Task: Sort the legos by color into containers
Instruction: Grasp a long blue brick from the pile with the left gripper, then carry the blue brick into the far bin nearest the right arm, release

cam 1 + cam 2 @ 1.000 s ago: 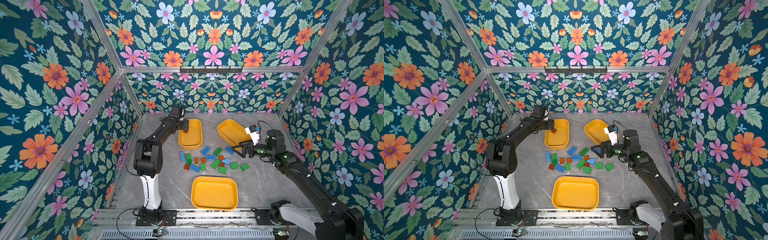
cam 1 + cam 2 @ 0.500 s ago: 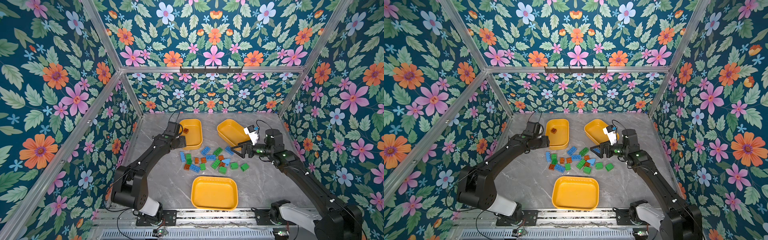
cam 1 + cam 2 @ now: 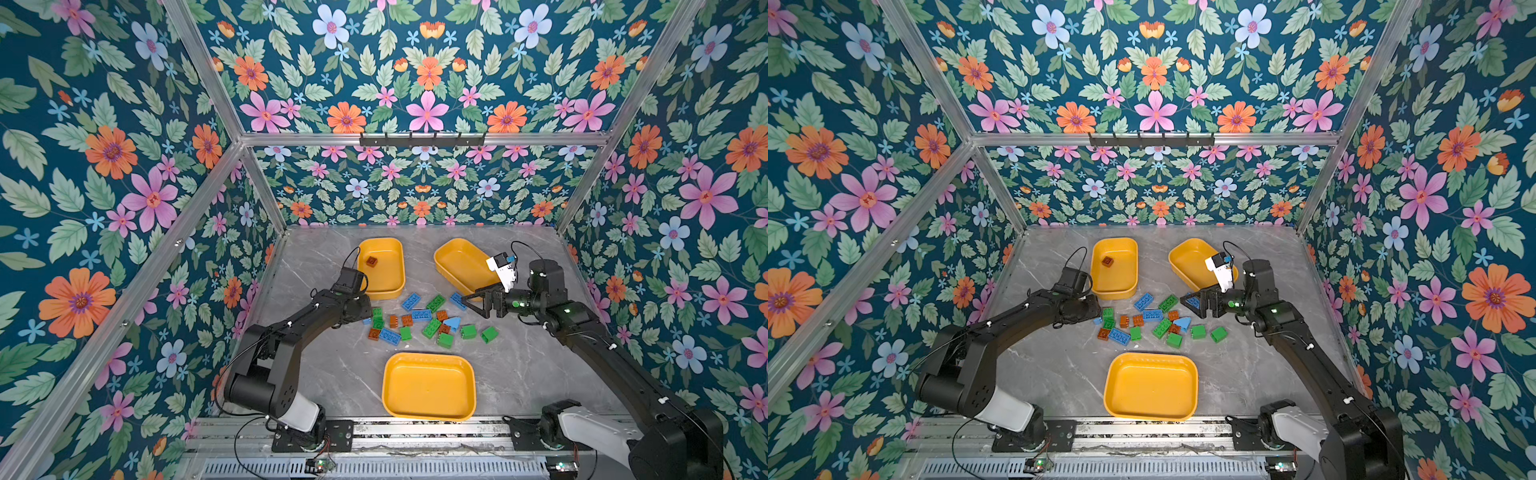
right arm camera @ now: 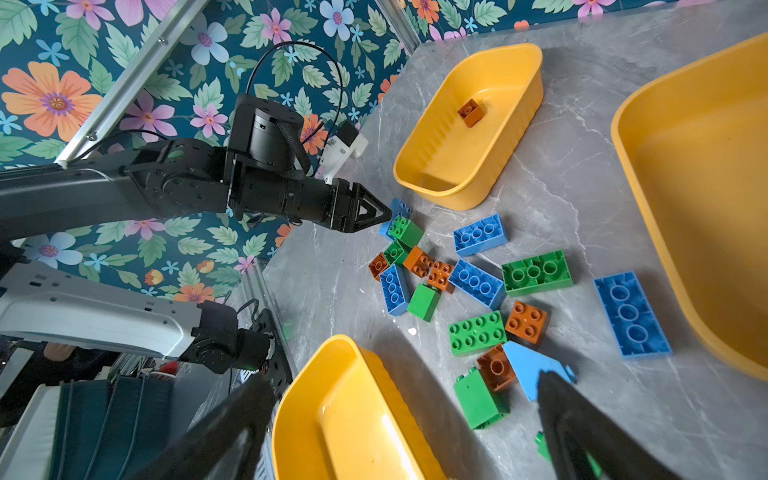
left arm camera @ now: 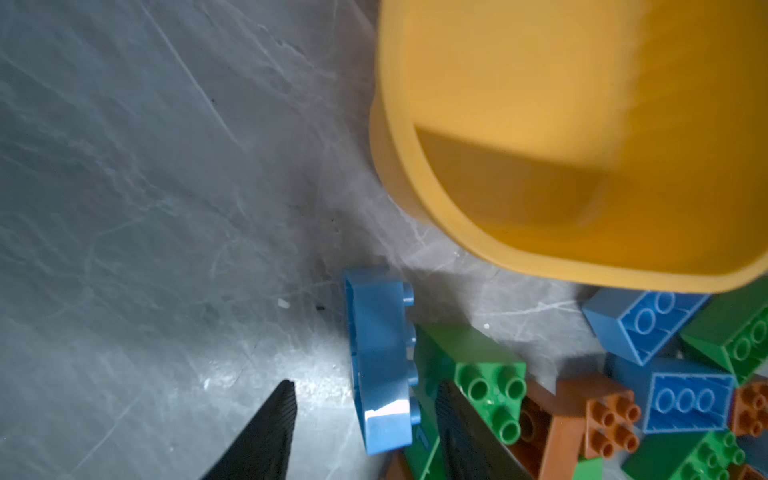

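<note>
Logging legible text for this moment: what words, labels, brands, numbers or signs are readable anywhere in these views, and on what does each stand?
No text can be read in any view.
Studs on the legos: any embossing is too small or blurred to read.
The yellow trays: plain, no label shows.
White wrist camera housing: no legible marking.
Floral walls: pattern only, no lettering.

Yellow tray (image 5: 582, 124) blurred, cut by edges — left tool (image 5: 365, 390) mostly out of frame
</note>
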### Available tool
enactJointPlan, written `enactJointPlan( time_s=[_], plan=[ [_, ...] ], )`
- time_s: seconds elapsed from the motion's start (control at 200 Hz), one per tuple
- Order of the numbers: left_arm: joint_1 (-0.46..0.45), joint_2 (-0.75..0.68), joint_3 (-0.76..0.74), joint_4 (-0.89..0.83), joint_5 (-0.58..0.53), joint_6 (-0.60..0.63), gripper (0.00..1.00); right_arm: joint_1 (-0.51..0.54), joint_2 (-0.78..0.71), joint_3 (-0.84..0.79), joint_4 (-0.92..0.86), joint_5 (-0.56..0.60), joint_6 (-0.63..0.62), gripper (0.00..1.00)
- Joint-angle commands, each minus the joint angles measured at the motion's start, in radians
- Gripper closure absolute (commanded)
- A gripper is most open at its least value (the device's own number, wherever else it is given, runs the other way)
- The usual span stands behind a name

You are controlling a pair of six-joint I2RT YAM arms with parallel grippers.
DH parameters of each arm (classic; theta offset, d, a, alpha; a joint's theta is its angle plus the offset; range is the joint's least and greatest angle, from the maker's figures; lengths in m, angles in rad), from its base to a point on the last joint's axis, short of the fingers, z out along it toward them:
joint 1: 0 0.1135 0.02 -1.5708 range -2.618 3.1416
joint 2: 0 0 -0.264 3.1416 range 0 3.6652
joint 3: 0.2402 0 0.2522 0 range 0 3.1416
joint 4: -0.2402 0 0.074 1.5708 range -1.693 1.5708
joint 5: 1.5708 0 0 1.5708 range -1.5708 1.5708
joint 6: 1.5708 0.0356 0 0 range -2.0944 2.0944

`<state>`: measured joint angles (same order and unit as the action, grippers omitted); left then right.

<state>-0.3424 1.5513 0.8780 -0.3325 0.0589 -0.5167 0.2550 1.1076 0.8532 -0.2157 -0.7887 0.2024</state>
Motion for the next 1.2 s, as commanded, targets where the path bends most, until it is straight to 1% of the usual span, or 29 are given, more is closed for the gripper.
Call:
enactJointPlan(
  time_s=[0.0, 0.075, 0.21, 0.37, 0.485, 0.76, 0.89, 1.04, 1.195],
  plan=[
    [-0.002, 0.027, -0.004, 0.049, 0.009, -0.010, 0.45, 0.002, -0.003, 0.003, -0.014, 0.002, -0.014, 0.01],
    [-0.002, 0.048, -0.006, 0.074, 0.025, -0.015, 0.46, 0.001, -0.007, -0.004, -0.016, 0.009, -0.014, 0.01],
    [-0.001, 0.084, 0.006, 0.081, 0.018, -0.007, 0.55, 0.002, -0.012, -0.010, -0.023, 0.018, -0.014, 0.01],
    [-0.002, 0.095, 0.012, 0.069, 0.006, 0.000, 0.70, 0.001, -0.017, -0.006, -0.044, 0.033, -0.023, 0.01],
    [-0.001, 0.076, 0.013, 0.043, -0.007, 0.007, 0.79, 0.002, -0.017, 0.004, -0.059, 0.043, -0.030, 0.01],
    [-0.002, -0.052, 0.106, -0.139, -0.051, 0.065, 0.79, 0.000, -0.017, 0.025, -0.067, 0.080, -0.041, 0.01],
    [-0.006, -0.095, 0.185, -0.186, 0.009, 0.070, 0.79, -0.002, 0.000, 0.040, -0.063, 0.084, -0.041, 0.01],
    [-0.044, -0.078, 0.314, -0.188, 0.062, 0.063, 0.79, -0.026, 0.019, 0.058, -0.061, 0.077, -0.036, 0.01],
    [-0.122, 0.031, 0.473, -0.132, 0.119, 0.039, 0.79, -0.068, 0.029, 0.072, -0.066, 0.063, -0.028, 0.01]
  ],
)
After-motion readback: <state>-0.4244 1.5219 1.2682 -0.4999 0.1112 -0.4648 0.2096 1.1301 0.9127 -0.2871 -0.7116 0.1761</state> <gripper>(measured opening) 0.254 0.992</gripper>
